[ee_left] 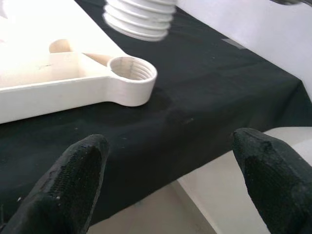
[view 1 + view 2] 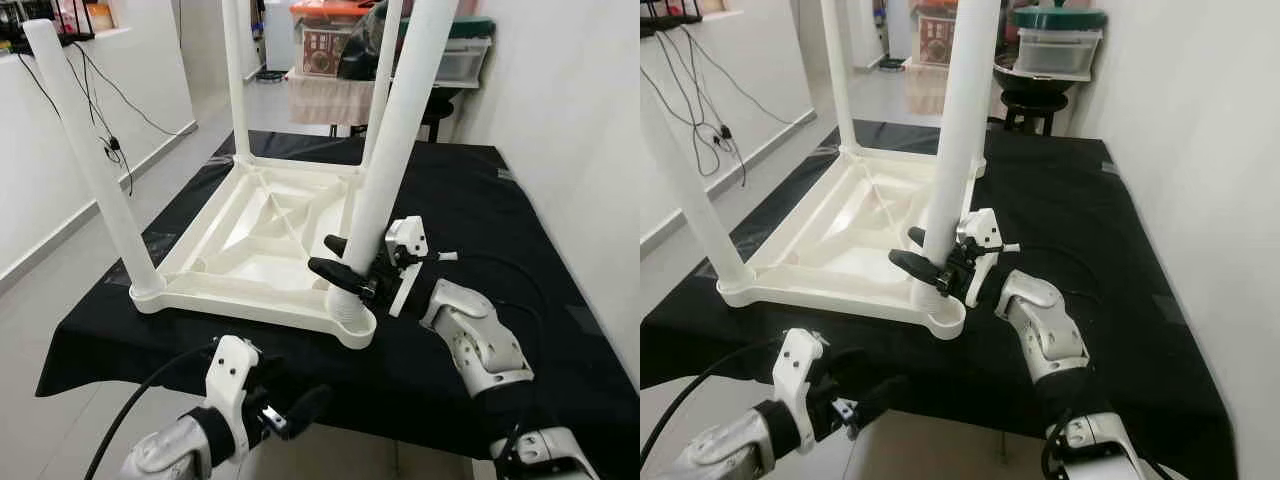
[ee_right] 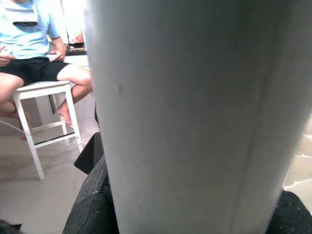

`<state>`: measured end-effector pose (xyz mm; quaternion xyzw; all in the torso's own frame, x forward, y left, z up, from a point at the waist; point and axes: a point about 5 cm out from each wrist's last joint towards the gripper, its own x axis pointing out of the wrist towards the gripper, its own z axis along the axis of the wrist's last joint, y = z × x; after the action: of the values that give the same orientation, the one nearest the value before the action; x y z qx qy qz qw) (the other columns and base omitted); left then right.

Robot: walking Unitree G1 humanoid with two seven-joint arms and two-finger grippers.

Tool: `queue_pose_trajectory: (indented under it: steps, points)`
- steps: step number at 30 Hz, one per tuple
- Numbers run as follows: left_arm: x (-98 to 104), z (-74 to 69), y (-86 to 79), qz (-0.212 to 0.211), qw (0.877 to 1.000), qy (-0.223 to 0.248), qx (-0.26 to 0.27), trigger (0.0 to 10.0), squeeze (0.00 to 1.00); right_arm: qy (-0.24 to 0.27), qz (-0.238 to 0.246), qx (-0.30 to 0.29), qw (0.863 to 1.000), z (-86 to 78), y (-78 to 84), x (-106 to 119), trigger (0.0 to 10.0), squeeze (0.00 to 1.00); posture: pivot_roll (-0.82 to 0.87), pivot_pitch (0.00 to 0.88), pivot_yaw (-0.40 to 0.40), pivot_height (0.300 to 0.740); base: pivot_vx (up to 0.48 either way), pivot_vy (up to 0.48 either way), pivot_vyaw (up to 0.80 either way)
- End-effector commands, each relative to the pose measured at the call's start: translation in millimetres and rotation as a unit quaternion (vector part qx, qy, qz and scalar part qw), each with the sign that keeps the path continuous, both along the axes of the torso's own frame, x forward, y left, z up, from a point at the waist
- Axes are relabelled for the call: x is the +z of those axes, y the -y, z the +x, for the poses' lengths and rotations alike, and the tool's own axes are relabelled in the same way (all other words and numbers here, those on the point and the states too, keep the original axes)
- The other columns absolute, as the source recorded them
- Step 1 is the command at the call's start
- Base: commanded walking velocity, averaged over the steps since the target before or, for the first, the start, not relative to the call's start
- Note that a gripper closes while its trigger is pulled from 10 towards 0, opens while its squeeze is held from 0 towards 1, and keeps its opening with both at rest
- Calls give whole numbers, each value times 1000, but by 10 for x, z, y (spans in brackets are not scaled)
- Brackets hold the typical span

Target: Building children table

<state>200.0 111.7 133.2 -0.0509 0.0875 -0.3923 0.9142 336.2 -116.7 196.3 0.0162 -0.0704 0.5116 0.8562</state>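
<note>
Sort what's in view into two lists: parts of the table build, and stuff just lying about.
Job:
white table top, upside down on the black cloth
threaded corner socket
white leg held by the right gripper
left gripper, open, empty

Lying about:
storage boxes
wall cables
seated person

A black cloth [image 2: 470, 190] covers the work surface, beside a plain white wall [image 2: 560, 90]. Beyond it lie a pale tiled floor [image 2: 60, 270], stacked storage boxes [image 2: 330, 40], and dangling black cables [image 2: 105, 140]. A person [image 3: 29, 53] sits on a white stool [image 3: 41, 97].
</note>
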Motion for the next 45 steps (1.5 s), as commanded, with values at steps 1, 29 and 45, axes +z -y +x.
queue_pose_trajectory:
  steps: [1, 29, 45]
  points:
    - [-2, -107, 1, 38, 999, 4, -25, 10000, 0, -14, 3, 21, 1000, 16, -26, -19, 10000, 0, 36, 117, -54, 740, 0, 0, 0]
    - [317, -59, -274, 94, 988, 119, 40, 10000, 0, -3, -7, 10, 1000, 230, -25, 50, 10000, 0, 32, 225, -29, 740, 0, 0, 0]
    - [345, 3, -225, 0, 996, 85, 33, 10000, 0, 4, -20, 76, 997, 151, -101, 27, 10000, 0, 28, 225, -8, 740, 0, 0, 0]
